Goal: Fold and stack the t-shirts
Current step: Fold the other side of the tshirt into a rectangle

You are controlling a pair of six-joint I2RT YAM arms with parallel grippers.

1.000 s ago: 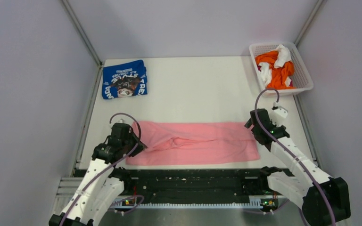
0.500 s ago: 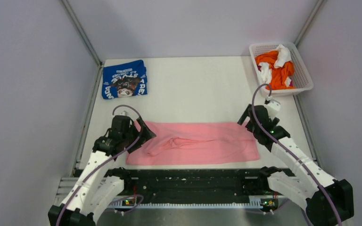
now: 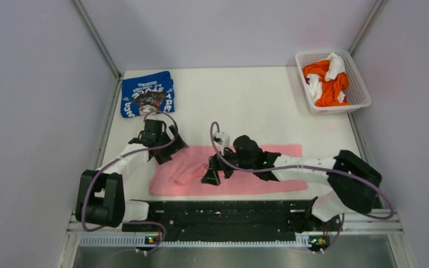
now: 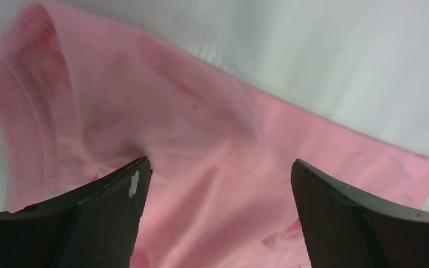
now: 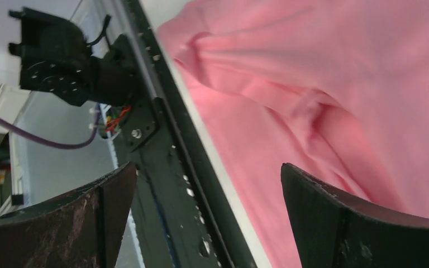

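The pink t-shirt (image 3: 246,185) lies as a long folded strip along the table's near edge, bunched towards its left end. My left gripper (image 3: 167,148) hovers open over that left end; in its wrist view pink cloth (image 4: 201,139) fills the gap between the fingers (image 4: 106,218) and nothing is pinched. My right arm reaches left across the shirt, and its gripper (image 3: 215,170) is open over the middle near the front hem. The right wrist view shows the pink shirt (image 5: 324,84) and the front rail between spread fingers (image 5: 357,223). The blue t-shirt (image 3: 147,93) lies folded at the back left.
A white lattice basket (image 3: 363,92) at the back right holds orange and white cloth (image 3: 327,78). The black mounting rail (image 3: 229,212) runs along the near edge just below the shirt. Bare white table (image 3: 246,106) lies between the pink shirt and the back wall.
The right arm swung from the shirt's right end leftward to its middle. The left gripper, nearly shut above the shirt's left end, opened wide and moved back and right over it.
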